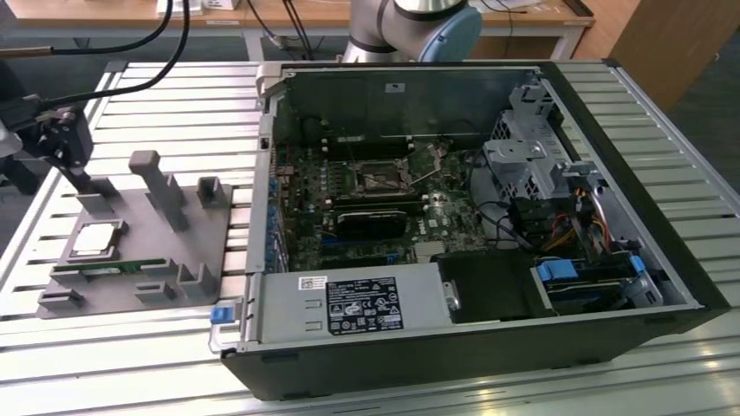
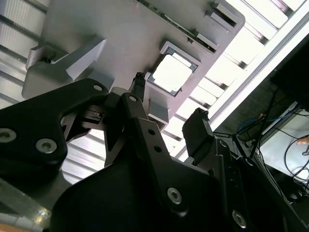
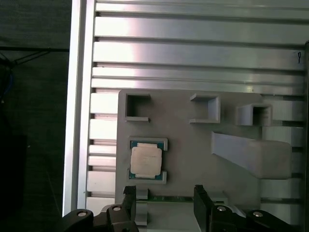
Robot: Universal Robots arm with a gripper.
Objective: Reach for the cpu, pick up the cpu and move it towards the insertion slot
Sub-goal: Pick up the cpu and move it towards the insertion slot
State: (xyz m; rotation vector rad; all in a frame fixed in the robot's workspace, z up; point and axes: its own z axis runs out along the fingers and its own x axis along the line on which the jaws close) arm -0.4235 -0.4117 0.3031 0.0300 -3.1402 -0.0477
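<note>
The cpu (image 1: 96,240) is a shiny silver square chip lying flat in a pocket of the grey holder plate (image 1: 145,227), at the exterior view's left. In both wrist views the cpu (image 3: 146,161) (image 2: 172,72) sits just ahead of my fingertips. My gripper (image 1: 79,178) (image 3: 164,193) (image 2: 168,104) hangs above the plate's far end, open, with nothing between its black fingers (image 3: 129,194). It does not touch the chip. The insertion slot (image 1: 379,180) is a dark square socket with a silver frame on the motherboard inside the open computer case (image 1: 625,199).
A green memory stick (image 1: 110,269) lies in the holder plate beside the cpu. Grey posts (image 1: 156,186) and brackets (image 3: 251,154) rise from the plate. The case wall (image 1: 269,173) stands between the plate and the motherboard. The table is ribbed aluminium (image 1: 173,104).
</note>
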